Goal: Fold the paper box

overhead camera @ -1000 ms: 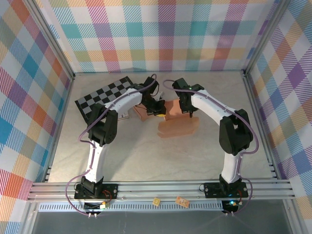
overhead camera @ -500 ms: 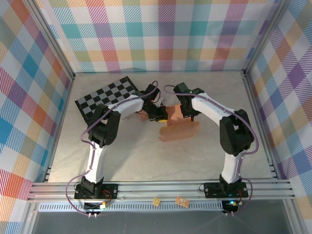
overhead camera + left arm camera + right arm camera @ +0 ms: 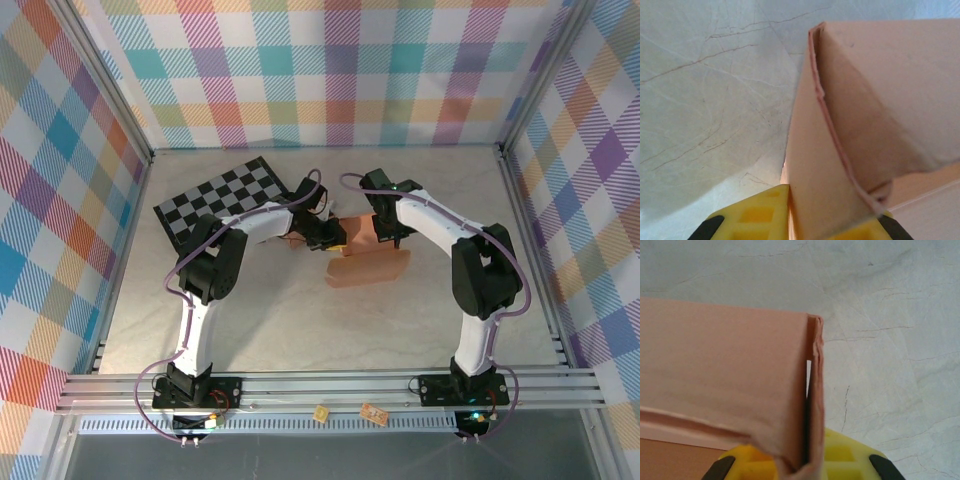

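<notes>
The paper box lies half-folded in the middle of the desk, right of the checkered mat. Its long axis runs left to right. The left gripper stands at the box end nearer the mat, with a raised wall between its yellow fingers; I cannot tell whether they pinch it. The right gripper, at the end away from the mat, is clamped on a doubled wall edge, which its wrist view shows close up.
</notes>
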